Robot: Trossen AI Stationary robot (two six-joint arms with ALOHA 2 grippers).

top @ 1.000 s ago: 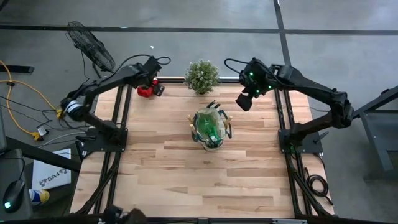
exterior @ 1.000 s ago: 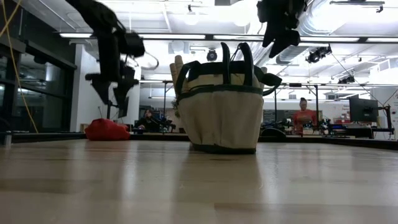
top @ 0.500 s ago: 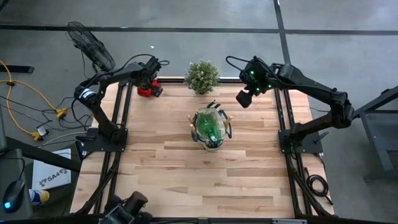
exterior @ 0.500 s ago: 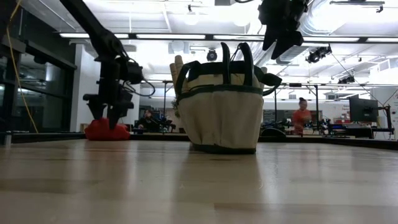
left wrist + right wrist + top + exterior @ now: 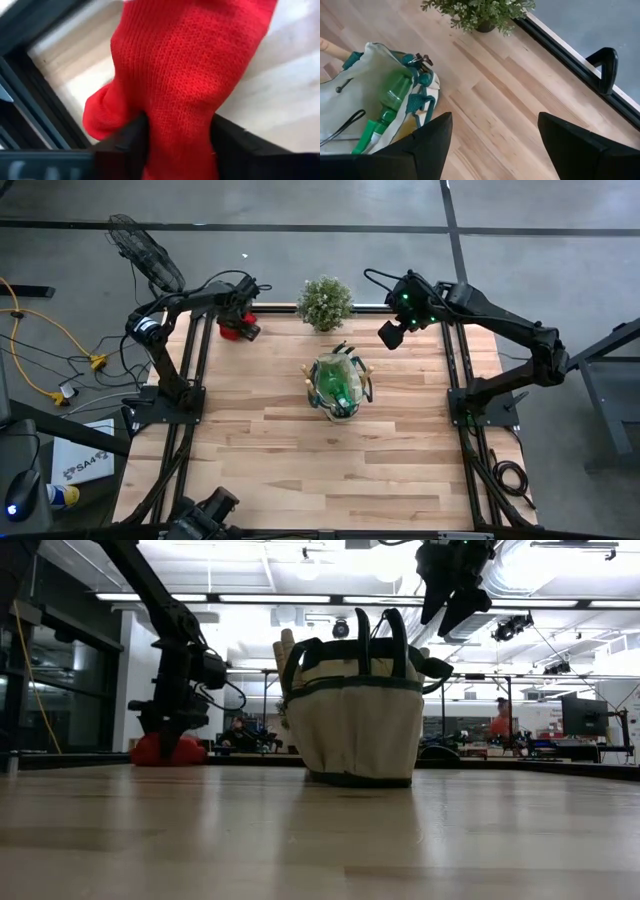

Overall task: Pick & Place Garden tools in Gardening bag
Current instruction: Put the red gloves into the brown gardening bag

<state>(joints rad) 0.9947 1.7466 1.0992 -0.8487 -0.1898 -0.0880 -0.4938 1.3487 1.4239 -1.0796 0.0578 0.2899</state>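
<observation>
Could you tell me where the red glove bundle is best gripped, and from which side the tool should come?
Grip the red glove bundle across its bunched middle, coming straight down from above. It lies as a soft low heap on the table at the far left edge, and the left tool already straddles it there.

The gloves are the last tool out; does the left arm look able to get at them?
Probably yes: the left hand is already down on the red glove bundle, fingers either side, nothing between.
</observation>
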